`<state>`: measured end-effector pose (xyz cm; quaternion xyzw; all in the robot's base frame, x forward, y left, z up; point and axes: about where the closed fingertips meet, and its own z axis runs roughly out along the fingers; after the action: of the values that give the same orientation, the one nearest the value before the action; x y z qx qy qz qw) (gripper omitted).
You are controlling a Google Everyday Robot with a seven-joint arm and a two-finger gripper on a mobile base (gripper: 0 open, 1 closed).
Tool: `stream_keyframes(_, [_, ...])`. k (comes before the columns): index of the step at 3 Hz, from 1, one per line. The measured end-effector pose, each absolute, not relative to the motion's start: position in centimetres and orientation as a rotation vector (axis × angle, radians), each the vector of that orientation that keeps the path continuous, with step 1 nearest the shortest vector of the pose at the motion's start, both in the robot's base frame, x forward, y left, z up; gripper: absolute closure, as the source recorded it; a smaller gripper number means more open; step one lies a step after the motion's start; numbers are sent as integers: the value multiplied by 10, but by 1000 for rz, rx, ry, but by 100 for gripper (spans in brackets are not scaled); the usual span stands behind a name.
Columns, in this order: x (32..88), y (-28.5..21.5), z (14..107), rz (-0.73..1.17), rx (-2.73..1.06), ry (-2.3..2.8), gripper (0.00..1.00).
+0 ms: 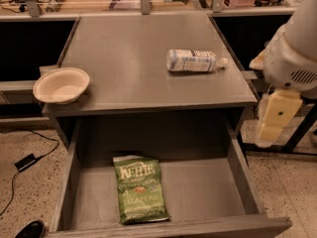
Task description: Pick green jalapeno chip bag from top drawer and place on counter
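Camera view cuts off the top drawer (198, 192) at its front wall. One green jalapeno chip bag (140, 189) lies flat inside it, left of middle, near the front. Farther back, the surface (129, 48) carries one bowl (61, 85) at its left front corner and one bottle (193, 60) on its side. My pincer (273, 120) hangs beyond the right edge, well apart from the bag. It stands fully open.

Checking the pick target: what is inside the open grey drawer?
A crinkly green jalapeno chip bag lies flat, front-left; the drawer floor beneath it is covered. The cream gripper hangs outside, to the right.
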<state>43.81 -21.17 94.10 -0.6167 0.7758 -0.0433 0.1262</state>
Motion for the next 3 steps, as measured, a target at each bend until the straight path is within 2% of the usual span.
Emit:
stream_keyframes(1, [424, -199, 858, -67, -1985, 2265, 0])
stream_keyframes(2, [405, -202, 832, -32, -2045, 2301, 0])
stream_keyframes(3, [396, -164, 813, -13, -2262, 2115, 0])
